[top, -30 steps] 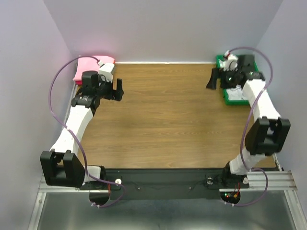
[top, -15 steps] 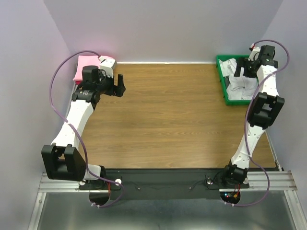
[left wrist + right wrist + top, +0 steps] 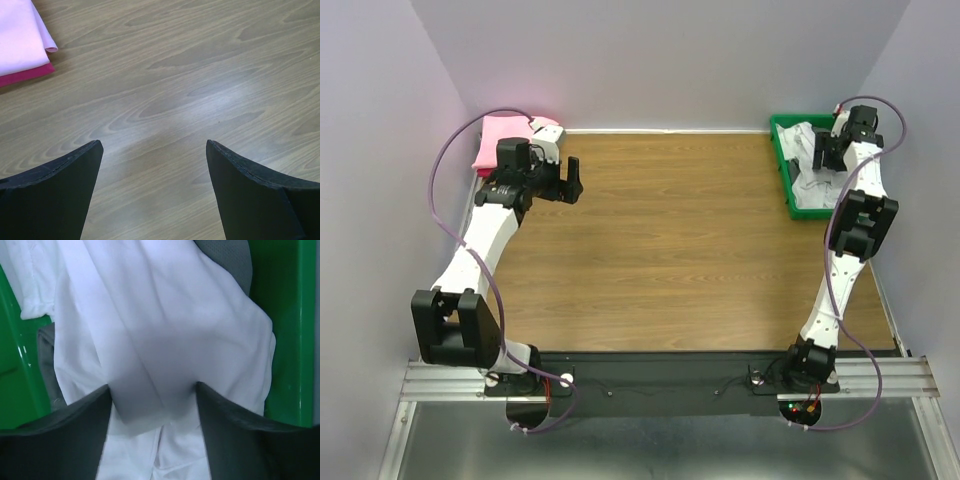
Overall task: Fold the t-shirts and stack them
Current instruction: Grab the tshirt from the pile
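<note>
Two claws are standing wide open. The right claw point(image 3: 152, 390) is hanging over a crumpled white shirt point(image 3: 165, 315), with cloth bulging up between its fingers; whether they are touching it is unclear. A grey shirt point(image 3: 225, 255) is peeking out beneath, both lying in a green tray point(image 3: 285, 340). The left claw point(image 3: 153, 145) is hovering above the wooden desk point(image 3: 200, 75), with a folded pink shirt point(image 3: 20, 35) lying nearby at the far left corner.

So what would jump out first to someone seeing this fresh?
The bright green tray in the far right corner, heaped with a crumpled white t-shirt, the right gripper down in it with cloth bulging between its spread jaws. Opposite, a folded pink t-shirt lies in the far left corner, the left gripper open over the table beside it.
</note>
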`<state>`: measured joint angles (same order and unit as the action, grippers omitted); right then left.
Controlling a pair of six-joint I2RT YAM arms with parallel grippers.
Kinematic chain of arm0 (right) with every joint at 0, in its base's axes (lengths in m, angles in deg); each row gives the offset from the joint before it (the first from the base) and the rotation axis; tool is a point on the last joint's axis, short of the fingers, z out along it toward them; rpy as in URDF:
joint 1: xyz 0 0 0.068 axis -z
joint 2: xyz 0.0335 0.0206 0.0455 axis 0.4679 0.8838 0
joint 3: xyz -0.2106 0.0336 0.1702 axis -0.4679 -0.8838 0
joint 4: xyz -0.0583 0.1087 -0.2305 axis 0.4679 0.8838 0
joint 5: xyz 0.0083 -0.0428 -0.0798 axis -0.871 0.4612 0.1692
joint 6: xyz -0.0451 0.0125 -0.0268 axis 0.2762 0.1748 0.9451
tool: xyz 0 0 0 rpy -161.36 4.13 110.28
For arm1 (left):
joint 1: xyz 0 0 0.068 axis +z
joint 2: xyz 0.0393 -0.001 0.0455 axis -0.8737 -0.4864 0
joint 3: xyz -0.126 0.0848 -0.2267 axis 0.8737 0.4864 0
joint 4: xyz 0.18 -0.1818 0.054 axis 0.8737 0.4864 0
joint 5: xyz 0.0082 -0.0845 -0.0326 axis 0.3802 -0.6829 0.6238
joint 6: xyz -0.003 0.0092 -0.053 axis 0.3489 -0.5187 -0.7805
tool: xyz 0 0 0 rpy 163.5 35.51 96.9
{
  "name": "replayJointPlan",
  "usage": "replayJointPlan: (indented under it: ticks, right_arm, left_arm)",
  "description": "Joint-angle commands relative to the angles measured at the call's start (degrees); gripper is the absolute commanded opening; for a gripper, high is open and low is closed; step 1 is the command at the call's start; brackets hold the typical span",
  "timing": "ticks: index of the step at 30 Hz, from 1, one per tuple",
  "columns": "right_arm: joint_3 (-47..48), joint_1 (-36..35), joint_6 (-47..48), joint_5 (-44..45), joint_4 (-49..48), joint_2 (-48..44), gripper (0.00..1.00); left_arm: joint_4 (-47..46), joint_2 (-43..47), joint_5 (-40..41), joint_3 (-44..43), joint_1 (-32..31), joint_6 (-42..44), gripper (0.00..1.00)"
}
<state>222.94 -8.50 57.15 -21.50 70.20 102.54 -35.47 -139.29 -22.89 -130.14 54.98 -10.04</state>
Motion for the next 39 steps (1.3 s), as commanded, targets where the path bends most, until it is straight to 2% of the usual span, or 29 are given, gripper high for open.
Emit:
replayJointPlan:
  ticks: [1, 2, 3, 8, 11, 14, 15, 16, 25, 26, 27, 29, 32, 33, 35, 36, 37, 39]
  right_arm:
    - [3.7, -0.1, 0.5, 4.2, -4.2, 1.6, 0.68]
    - [4.0, -0.1, 0.4, 4.7, -4.4, 1.8, 0.59]
    - [3.8, -0.1, 0.3, 4.7, -4.4, 1.6, 0.56]
    - [2.2, -0.1, 0.1, 4.2, -4.8, -1.9, 0.46]
    - [2.2, -0.1, -0.2, 4.2, -4.8, -4.8, 0.16]
    - [0.5, -0.1, -0.7, 3.5, -4.9, -8.9, 0.11]
    - [0.0, -0.1, -0.8, 3.3, -5.0, -9.9, 0.05]
    - [-0.3, -0.1, -0.8, 3.3, -5.0, -12.0, 0.04]
    - [-0.4, -0.1, 1.2, 4.2, -4.9, -15.4, 0.12]
    - [-0.4, -0.1, 1.4, 4.5, -5.0, -15.6, 0.21]
    - [-0.3, -0.1, 1.4, 4.5, -4.9, -15.6, 0.24]
    - [-1.1, -0.1, 2.0, 4.4, -4.9, -15.6, 0.24]
    - [-4.5, -0.1, 2.5, 4.0, -4.9, -16.2, 0.14]
    - [-5.4, -0.1, 2.4, 3.9, -4.9, -16.4, 0.14]
    - [-7.6, -0.1, 2.3, 3.6, -4.9, -16.6, 0.23]
    - [-8.2, -0.1, 2.1, 3.3, -4.9, -16.6, 0.39]
    - [-8.6, -0.1, 2.1, 3.2, -4.9, -16.6, 0.43]
    - [-9.5, -0.1, 2.0, 3.3, -4.9, -16.2, 0.43]
  left_arm:
    - [-0.5, -0.2, 0.3, -1.5, 0.1, 0.5, 0.96]
    - [-0.5, -0.4, 0.5, -1.7, 0.1, 0.5, 0.96]
    - [-0.5, -0.5, 0.5, -1.7, 0.1, 0.4, 0.96]
    - [-0.6, -0.5, -0.5, -1.1, 0.1, -0.1, 0.96]
    - [-0.8, -0.4, -1.0, -1.1, 0.1, -0.4, 0.96]
    - [-1.1, 0.2, -1.1, -0.9, 0.1, -0.7, 0.96]
    - [-1.2, 0.3, -1.1, -0.8, 0.1, -0.6, 0.96]
    - [-1.2, 0.5, -1.3, -0.8, 0.1, -0.6, 0.96]
    - [-2.0, 1.1, -2.0, 0.0, 0.1, -1.0, 0.96]
    - [-2.0, 1.2, -2.1, 0.0, 0.1, -0.9, 0.96]
    - [-2.0, 1.2, -2.2, 0.0, 0.1, -0.9, 0.96]
    - [-2.0, 1.1, -2.1, -0.1, 0.1, -0.9, 0.96]
    - [-2.1, 1.1, -2.3, 0.0, 0.1, -0.7, 0.96]
    - [-2.1, 1.1, -2.3, 0.0, 0.1, -0.9, 0.96]
    - [-2.1, 1.1, -2.2, 0.1, 0.1, -0.9, 0.96]
    - [-2.3, 1.0, -2.2, 0.1, 0.1, -0.8, 0.96]
    - [-2.3, 1.0, -2.2, 0.1, 0.1, -0.8, 0.96]
    - [-2.3, 0.9, -2.3, 0.1, 0.1, -0.7, 0.96]
